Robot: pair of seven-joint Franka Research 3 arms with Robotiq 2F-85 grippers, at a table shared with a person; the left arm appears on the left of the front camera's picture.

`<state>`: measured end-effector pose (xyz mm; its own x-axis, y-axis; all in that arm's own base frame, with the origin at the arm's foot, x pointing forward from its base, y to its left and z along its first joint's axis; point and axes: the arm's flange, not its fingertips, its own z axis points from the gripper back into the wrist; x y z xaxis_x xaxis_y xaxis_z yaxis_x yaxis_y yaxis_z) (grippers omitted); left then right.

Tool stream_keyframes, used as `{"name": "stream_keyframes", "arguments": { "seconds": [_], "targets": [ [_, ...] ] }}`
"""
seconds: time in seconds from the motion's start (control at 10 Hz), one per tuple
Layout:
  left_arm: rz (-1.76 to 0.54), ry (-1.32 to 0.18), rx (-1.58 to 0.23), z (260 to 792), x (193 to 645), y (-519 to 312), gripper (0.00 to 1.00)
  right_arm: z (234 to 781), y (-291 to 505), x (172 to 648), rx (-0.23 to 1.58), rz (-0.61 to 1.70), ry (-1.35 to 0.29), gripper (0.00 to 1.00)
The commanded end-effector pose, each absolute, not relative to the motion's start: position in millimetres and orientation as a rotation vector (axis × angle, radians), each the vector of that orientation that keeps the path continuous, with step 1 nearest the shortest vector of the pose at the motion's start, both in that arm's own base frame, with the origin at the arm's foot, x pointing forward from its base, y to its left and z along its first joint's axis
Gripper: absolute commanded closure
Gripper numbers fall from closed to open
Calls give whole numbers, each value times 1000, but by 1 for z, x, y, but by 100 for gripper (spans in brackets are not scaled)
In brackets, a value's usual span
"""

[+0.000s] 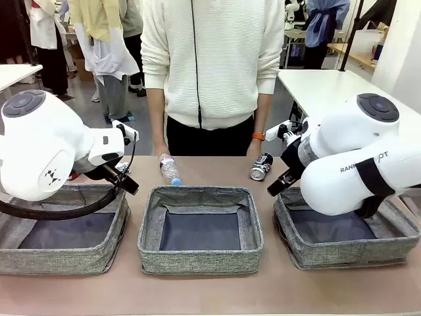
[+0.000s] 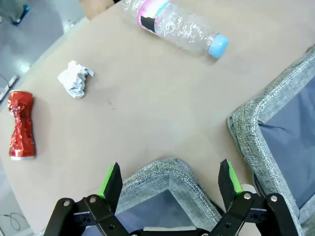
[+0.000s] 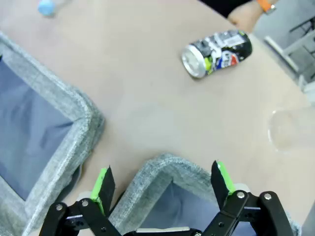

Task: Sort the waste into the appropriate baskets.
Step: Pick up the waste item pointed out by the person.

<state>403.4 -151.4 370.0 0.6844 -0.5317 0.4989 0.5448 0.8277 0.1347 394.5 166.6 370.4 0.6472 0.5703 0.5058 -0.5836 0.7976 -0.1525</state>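
Over the left basket (image 1: pixel 66 260) and right basket (image 1: pixel 342 253), our left gripper (image 2: pixel 170 169) and right gripper (image 3: pixel 161 172) hung empty, jaws spread; bottle (image 2: pixel 177 22) and printed can (image 3: pixel 219 51) lay farther off.

place: robotics lab | evidence: two white robot arms (image 1: pixel 39 145) at brown table (image 1: pixel 204 293) near side | beyond it: standing person (image 1: pixel 210 66), white worktable (image 1: pixel 329 89), grey floor (image 1: pixel 84 92)
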Motion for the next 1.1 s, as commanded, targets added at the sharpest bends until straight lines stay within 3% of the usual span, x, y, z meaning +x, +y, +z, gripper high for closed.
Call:
{"name": "stream_keyframes", "arguments": {
  "seconds": [0.0, 1.0],
  "targets": [
    [-603, -551, -25, 370, 403, -151, 0, 371, 167, 395, 25, 656, -567, 0],
    [-603, -551, -25, 370, 403, -151, 0, 371, 167, 395, 25, 656, -567, 0]
  ]
}}
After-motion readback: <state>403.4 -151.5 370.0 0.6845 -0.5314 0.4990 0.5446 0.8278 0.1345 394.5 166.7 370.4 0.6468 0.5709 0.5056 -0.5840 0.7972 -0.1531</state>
